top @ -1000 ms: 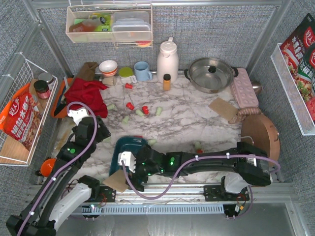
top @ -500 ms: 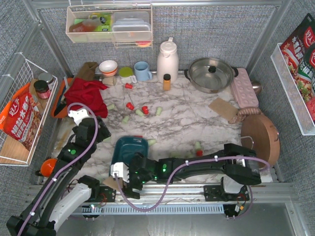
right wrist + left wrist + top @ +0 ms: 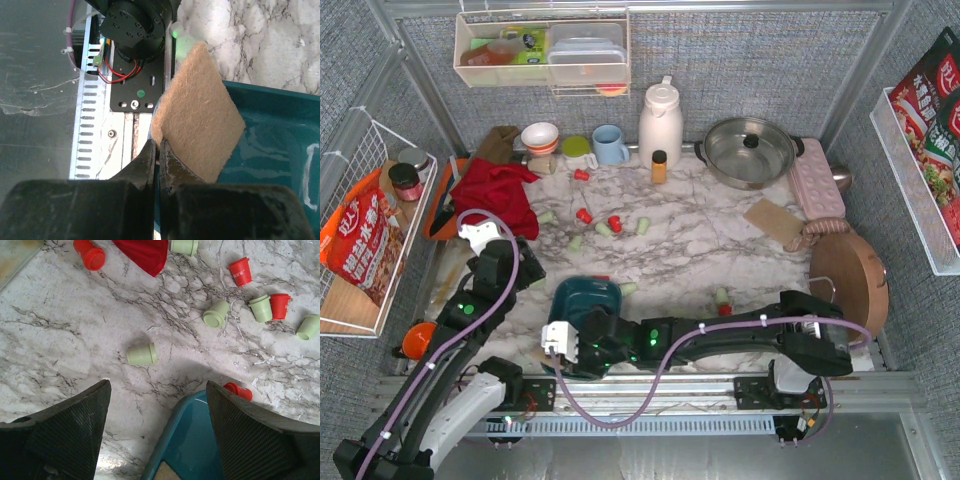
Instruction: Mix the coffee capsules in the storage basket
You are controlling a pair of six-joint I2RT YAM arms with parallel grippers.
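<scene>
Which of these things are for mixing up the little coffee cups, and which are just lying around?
For the job:
red and green coffee capsules
teal storage basket

Just lying about:
white jug
blue mug
steel pot
red cloth
amber bottle
brown pad

Grey woven-cloth walls [image 3: 740, 60] close in a white surface [image 3: 700, 235] veined with dark marble lines. Metal posts [image 3: 867, 66] rise at the back corners. A clear bin [image 3: 465, 40] hangs on the back wall, and white wire baskets [image 3: 382, 131] hang at both sides.
</scene>
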